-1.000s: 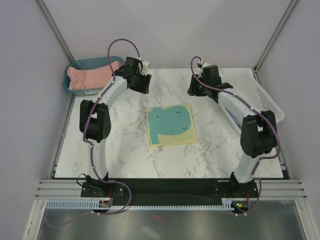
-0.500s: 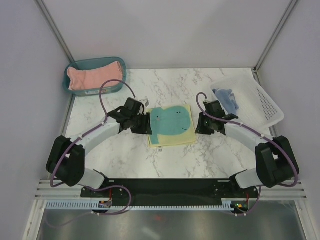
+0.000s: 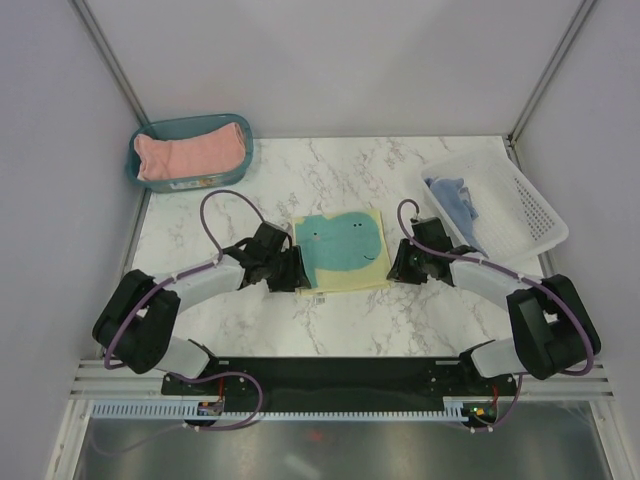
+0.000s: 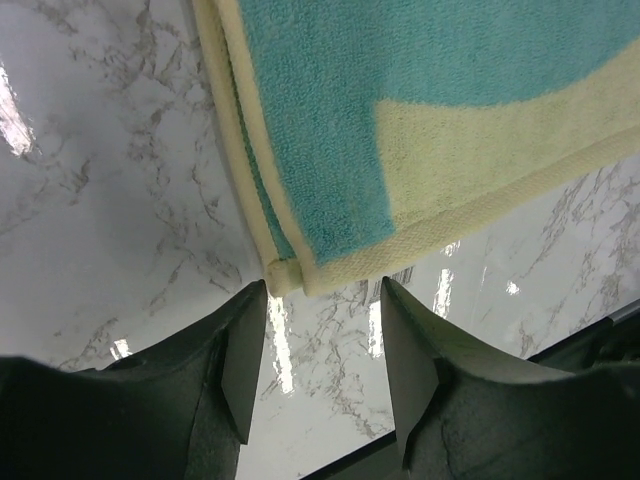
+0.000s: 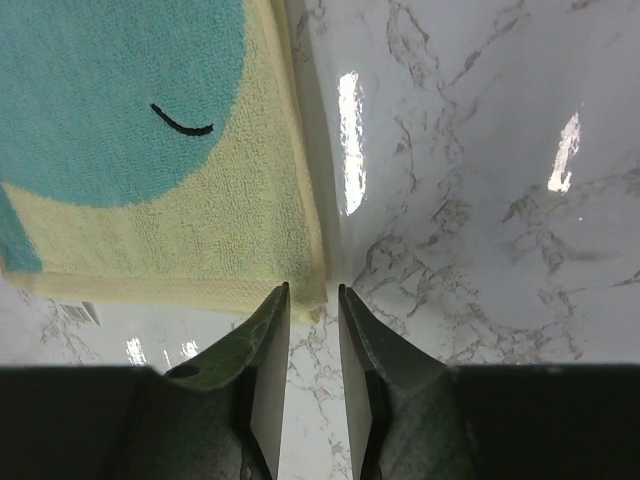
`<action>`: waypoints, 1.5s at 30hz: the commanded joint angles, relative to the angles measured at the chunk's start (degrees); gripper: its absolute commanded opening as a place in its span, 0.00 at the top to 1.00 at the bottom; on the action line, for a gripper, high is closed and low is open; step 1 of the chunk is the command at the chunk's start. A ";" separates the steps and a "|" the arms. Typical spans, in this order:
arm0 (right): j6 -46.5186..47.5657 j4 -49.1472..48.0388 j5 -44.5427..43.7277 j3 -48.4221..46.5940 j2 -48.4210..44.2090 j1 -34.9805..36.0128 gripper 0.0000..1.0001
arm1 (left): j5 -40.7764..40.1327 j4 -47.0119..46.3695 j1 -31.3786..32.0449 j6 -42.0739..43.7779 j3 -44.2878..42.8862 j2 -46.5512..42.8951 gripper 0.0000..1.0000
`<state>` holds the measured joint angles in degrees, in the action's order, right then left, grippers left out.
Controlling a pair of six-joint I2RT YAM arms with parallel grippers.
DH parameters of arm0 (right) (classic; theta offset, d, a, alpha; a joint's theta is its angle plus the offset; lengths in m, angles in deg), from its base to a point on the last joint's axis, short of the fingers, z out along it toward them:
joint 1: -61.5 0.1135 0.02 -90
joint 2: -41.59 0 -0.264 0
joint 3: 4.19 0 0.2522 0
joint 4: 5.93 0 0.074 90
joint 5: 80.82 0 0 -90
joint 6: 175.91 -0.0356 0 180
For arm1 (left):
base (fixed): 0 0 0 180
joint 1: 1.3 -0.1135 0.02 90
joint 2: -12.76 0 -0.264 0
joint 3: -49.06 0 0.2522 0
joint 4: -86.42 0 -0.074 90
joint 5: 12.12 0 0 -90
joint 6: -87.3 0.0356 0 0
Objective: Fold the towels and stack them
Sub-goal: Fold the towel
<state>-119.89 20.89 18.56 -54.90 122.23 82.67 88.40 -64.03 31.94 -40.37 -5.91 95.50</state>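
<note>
The pale yellow towel with the teal whale print [image 3: 342, 250] lies folded flat in the middle of the table. My left gripper [image 3: 291, 272] is low at its near left corner, open and empty; in the left wrist view [image 4: 322, 300] the towel's corner [image 4: 290, 268] sits just ahead of the fingertips. My right gripper [image 3: 397, 264] is low at the near right corner, jaws narrowly apart; in the right wrist view [image 5: 313, 300] the towel's corner [image 5: 308, 290] lies at the tips, not pinched. The salmon-pink towel [image 3: 190, 152] lies in the teal bin. The light blue towel [image 3: 455, 200] lies in the white basket.
The teal plastic bin [image 3: 140, 170] stands at the back left corner. The white perforated basket [image 3: 520, 205] stands at the right edge. A black rail [image 3: 340, 375] runs along the table's near edge by the arm bases.
Both arms have come down and forward from the back of the table. Their grippers now sit low at the whale towel's near corners. The towel has not moved.
</note>
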 commanded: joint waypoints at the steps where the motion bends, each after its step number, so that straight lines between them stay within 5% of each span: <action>1: -4.42 -5.05 0.28 1.87 0.04 0.19 0.66 | -1.82 -6.56 0.08 -6.00 1.83 -1.00 0.43; 11: -9.17 -7.78 -2.00 5.66 -2.86 0.19 0.61 | -3.84 -7.27 0.34 -7.50 2.63 -0.74 0.41; 21: -10.06 -9.02 -2.36 6.98 -3.12 0.19 0.90 | -5.95 -6.13 2.18 -10.75 3.15 -1.53 0.46; 26: -9.62 -8.93 -2.18 7.15 -3.21 0.19 0.93 | -15.35 -4.72 5.52 -14.96 5.61 -8.36 0.47; 41: -9.00 -9.89 -1.92 8.38 -4.35 0.28 1.00 | -13.60 -12.00 6.32 -18.04 6.49 -3.11 0.54; 45: -8.65 -9.72 -1.74 8.65 -4.61 0.28 1.00 | -15.96 -6.68 6.49 -18.05 5.88 -4.51 0.57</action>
<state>-129.20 11.54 17.25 -46.87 118.79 82.67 76.17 -71.57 37.86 -55.65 0.14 92.83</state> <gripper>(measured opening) 0.094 0.434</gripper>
